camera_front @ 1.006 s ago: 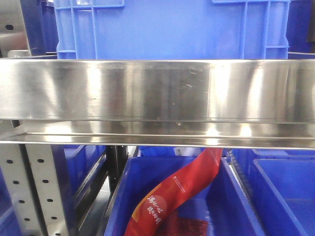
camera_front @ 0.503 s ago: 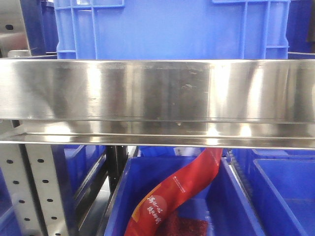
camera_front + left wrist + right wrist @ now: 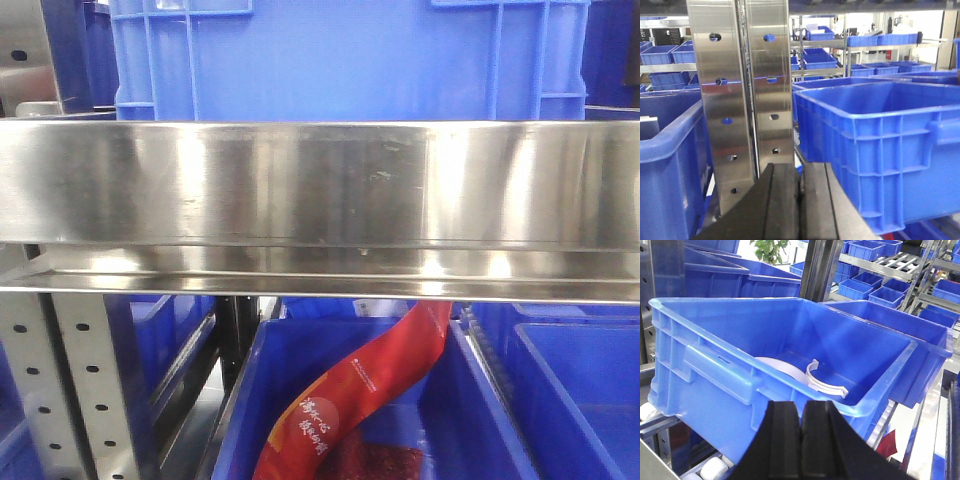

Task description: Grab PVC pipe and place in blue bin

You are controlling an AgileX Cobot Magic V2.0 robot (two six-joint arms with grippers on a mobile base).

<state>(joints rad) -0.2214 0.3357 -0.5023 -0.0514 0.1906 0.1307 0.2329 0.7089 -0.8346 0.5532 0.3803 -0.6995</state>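
the white pvc piece (image 3: 824, 381) lies on the floor of the blue bin (image 3: 740, 365) in front of my right wrist camera. it is a curved white clip-like part, c-shaped with small flared tabs at its ends, resting beside a larger flat white shape (image 3: 777, 365) that i cannot identify. whether this curved part is the pipe itself or a pipe clamp, i cannot tell. nothing touches it.

my right end effector (image 3: 801, 440) sits just outside the bin's near rim, its two dark fingers pressed together and grasping nothing. my left end effector (image 3: 800, 200) is clenched too, also empty, pointing at a perforated steel shelf post (image 3: 745, 90) with another blue crate (image 3: 880, 145) to its right.

the front camera sees only a steel shelf beam (image 3: 320, 185), a crate above it, and a lower bin holding a red packet (image 3: 360, 395) — no pipe there.

what could go wrong, as i judge it: reaching in with my fingers together would push the light part across the smooth floor rather than grip it, and the tall near wall could catch my wrist on the way down. the thin curved body may also spring out of a pinch — a grip across its width looks safer.
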